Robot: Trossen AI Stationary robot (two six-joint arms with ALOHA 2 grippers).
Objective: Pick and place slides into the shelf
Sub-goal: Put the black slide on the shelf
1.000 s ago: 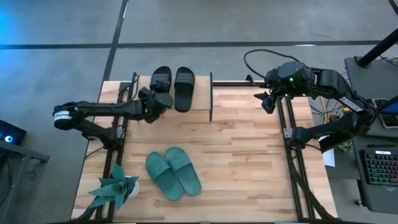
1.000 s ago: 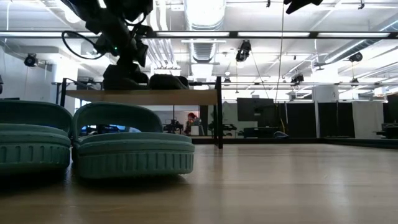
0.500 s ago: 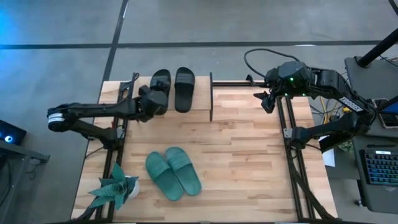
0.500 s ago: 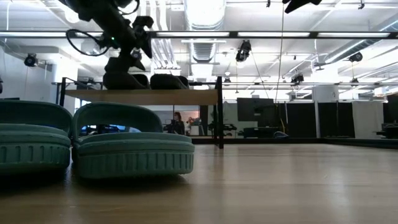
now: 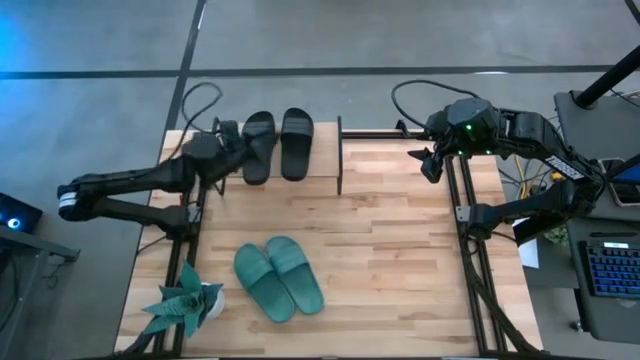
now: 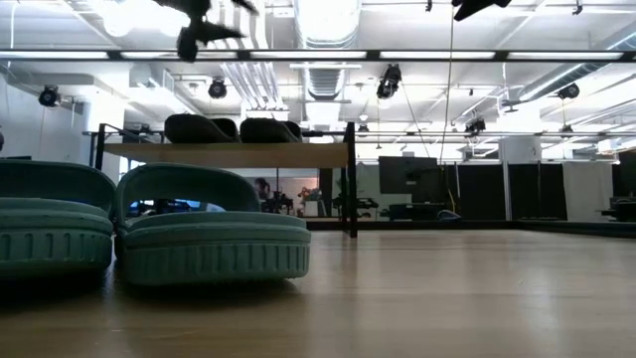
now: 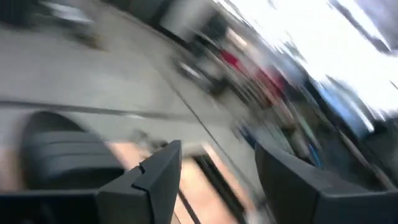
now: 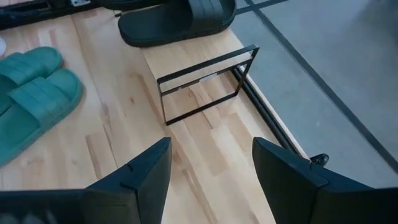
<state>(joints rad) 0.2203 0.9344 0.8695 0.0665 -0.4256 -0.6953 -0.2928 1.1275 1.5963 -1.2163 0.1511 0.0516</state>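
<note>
Two black slides lie side by side, soles down, on the shelf's [image 5: 322, 162] top board: the left one [image 5: 258, 147] and the right one [image 5: 296, 140]; the low view shows them as humps [image 6: 204, 129] on the board [image 6: 229, 154]. The teal pair [image 5: 278, 278] rests on the table, near the low camera [image 6: 214, 234]. My left gripper [image 5: 232, 148] is open and hangs in the air with its fingers above the left black slide [image 7: 56, 149], high in the low view [image 6: 204, 25]. My right gripper [image 5: 428, 160] is open and waits at the table's far right corner.
A green plant [image 5: 185, 305] stands at the table's near left corner. The shelf's black end frame [image 8: 205, 87] stands upright on the table, right of the black slides. Bare wood lies between the shelf and the teal pair, and across the table's right half.
My left gripper's body has drawn back from the near end of the left black slide toward the table's left edge and has risen well above the shelf. Both black slides lie on the top board, the left one still partly covered by my left gripper's fingers in the high view.
</note>
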